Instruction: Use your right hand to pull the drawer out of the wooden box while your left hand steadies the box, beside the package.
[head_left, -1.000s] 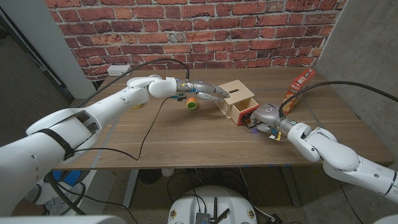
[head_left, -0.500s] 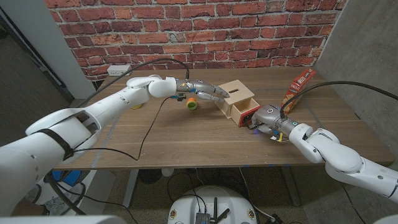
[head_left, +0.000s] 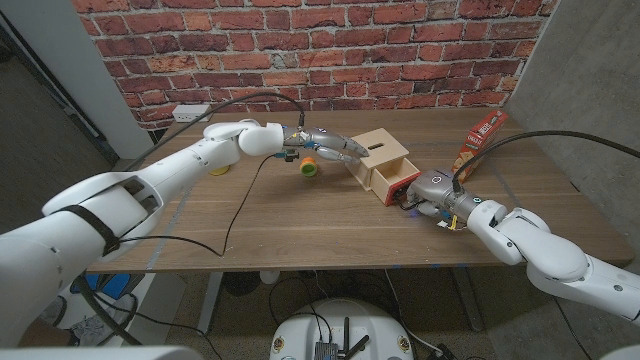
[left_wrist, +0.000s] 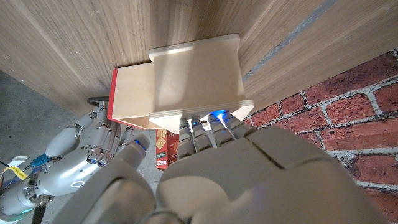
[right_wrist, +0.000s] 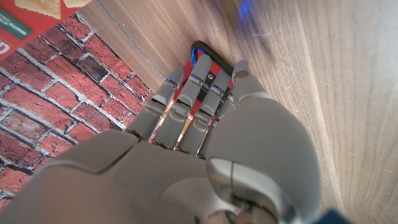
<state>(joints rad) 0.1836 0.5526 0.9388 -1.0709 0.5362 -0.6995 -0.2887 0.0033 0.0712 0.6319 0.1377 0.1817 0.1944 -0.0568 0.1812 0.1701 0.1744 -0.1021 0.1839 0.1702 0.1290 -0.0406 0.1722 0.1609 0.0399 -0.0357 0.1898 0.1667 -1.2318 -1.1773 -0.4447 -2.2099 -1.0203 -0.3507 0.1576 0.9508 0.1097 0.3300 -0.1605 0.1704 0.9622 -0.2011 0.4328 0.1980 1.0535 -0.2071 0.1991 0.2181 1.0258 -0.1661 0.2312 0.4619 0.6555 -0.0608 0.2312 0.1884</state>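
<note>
Two hands are at work on the wooden box (head_left: 379, 152), which stands on the table (head_left: 300, 215) toward its far right part. The step in hand is, as I judge it, the pulling itself: the drawer (head_left: 393, 181) is already partly out of the box, with its red front face turned to the right hand (head_left: 430, 189).

The left hand (head_left: 335, 146) touches the box on the side away from the drawer; in the left wrist view its fingers (left_wrist: 205, 127) are stretched and press against the edge of the box, so it steadies the box without gripping it. The right hand is directly at the red front of the drawer. In the right wrist view its fingers (right_wrist: 186, 106) reach to the red face and curl at a dark handle (right_wrist: 211, 55), so I judge that it holds the drawer there, but the grip itself is partly hidden.

The package (head_left: 478, 141) leans near the far right edge of the table, just beyond the right hand and beside the box. A small green and yellow object (head_left: 309, 167) lies near the left hand.

The next move calls for a straight pull along the drawer's own direction, toward the near right, while the left hand keeps its pressure so the box does not slide after it.
</note>
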